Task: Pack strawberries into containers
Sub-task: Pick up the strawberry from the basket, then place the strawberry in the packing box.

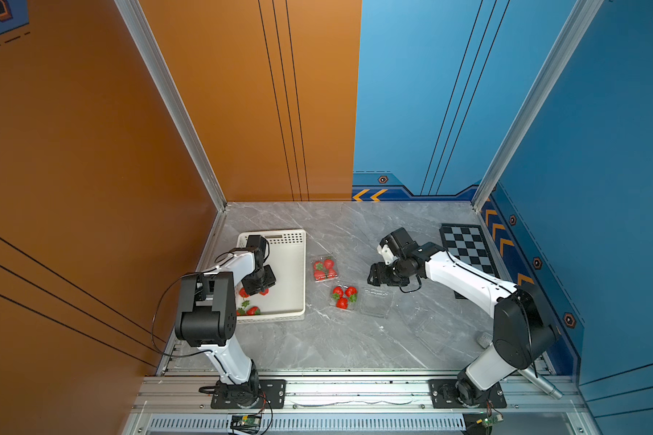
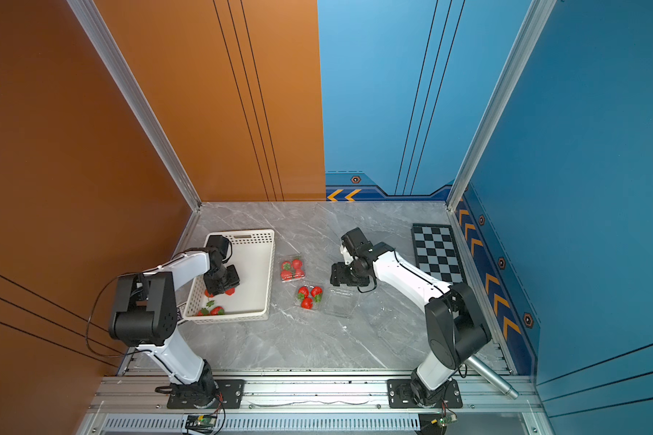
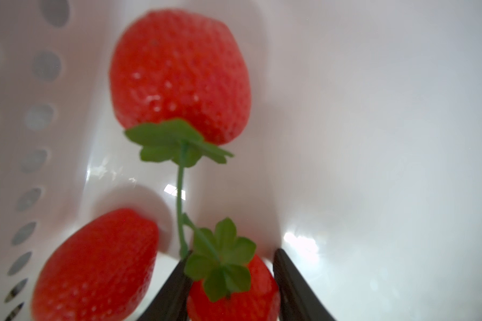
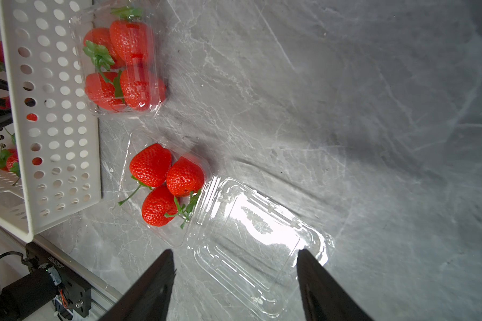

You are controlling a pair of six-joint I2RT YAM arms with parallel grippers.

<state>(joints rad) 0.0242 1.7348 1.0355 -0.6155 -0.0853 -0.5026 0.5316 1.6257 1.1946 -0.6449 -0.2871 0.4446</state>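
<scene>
Inside the white basket (image 1: 299,263), my left gripper (image 3: 234,251) is closing on a strawberry (image 3: 234,300); its black fingers are on both sides of the berry, whose green cap faces the camera. Two more strawberries (image 3: 178,75) lie loose beside it. In both top views the left gripper (image 1: 255,292) points down into the basket's near end. A closed clear container (image 4: 123,66) holds several berries. A second container (image 4: 162,183) lies open with three berries. My right gripper (image 4: 234,251) hovers open over its flat lid (image 4: 256,239), holding nothing. A third, empty container (image 1: 426,324) is faintly visible.
A black-and-white checkerboard (image 1: 468,248) lies by the right wall. A metal cylinder (image 1: 540,382) and a small grey object (image 1: 483,339) sit near the right arm's base. Orange and blue walls enclose the grey marble table (image 1: 336,339) on three sides.
</scene>
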